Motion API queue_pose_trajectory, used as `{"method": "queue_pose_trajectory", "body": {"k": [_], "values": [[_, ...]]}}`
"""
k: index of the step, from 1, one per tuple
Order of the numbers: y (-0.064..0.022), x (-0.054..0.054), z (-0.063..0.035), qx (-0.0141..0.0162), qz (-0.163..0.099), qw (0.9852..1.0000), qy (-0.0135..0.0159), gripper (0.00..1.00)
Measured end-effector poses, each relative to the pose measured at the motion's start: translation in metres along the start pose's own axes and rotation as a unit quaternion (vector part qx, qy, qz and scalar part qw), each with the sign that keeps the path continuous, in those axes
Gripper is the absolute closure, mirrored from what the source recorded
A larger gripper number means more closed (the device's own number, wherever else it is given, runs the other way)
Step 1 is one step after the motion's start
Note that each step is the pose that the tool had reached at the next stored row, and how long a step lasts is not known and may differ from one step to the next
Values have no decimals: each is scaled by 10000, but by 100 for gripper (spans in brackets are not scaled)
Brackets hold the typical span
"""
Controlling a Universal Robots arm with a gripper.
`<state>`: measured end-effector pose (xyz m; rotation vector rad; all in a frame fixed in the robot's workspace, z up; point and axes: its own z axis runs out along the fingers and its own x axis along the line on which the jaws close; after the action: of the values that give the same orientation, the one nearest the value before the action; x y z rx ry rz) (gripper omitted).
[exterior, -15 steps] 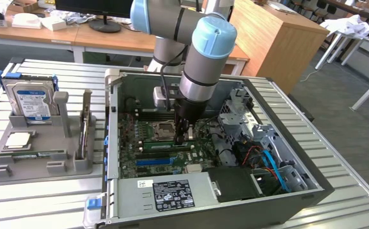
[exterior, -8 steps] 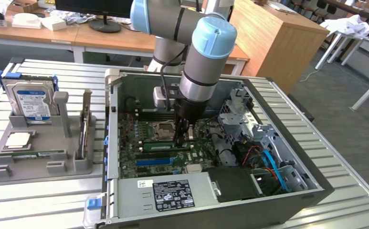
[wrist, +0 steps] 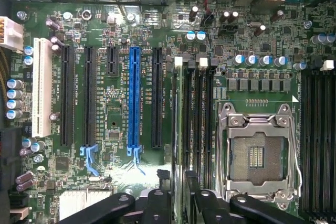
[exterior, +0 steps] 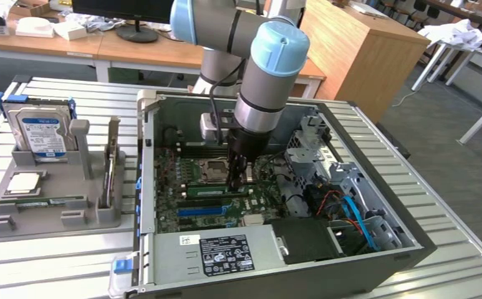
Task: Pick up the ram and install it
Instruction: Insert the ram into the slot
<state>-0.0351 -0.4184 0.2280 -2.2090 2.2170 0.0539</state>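
Slatted metal table (exterior: 440,268) carries the open computer case (exterior: 146,187). The gripper (exterior: 239,182) hangs low over the ram (exterior: 211,189), with the cables (exterior: 353,208) crowding the exterior view's right. From the wrist, the ram (wrist: 181,119) stands edge-up in its slot between the blue slot (wrist: 134,98) and the processor socket (wrist: 257,156). The jaws stand apart on either side of it, so seating looks done and release is in hand. Any exit needs a straight lift.

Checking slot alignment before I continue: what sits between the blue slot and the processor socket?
In the wrist view, a black expansion slot sits beside the blue slot, then the memory slots with the ram in one, before the processor socket.
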Motion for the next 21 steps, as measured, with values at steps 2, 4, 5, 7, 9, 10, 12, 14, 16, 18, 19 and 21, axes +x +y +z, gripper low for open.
{"method": "queue_pose_trajectory", "body": {"k": [2,4,5,7,9,10,12,14,16,18,19,21], "values": [[1,-1,-37,0,0,10000,1,75],[2,-2,-91,0,0,10000,1,75],[2,-3,-123,0,0,10000,1,75],[4,-6,-191,0,0,10000,1,75],[5,-8,-264,0,0,10000,1,75],[5,-9,-302,0,0,10000,1,75],[6,-12,-372,0,0,10000,1,75],[7,-14,-438,0,0,10000,1,75],[9,-16,-518,-1,0,10000,1,75],[10,-19,-595,-1,0,10000,1,75],[10,-20,-633,0,0,10000,2,75],[12,-23,-709,0,0,10000,2,75]]}}
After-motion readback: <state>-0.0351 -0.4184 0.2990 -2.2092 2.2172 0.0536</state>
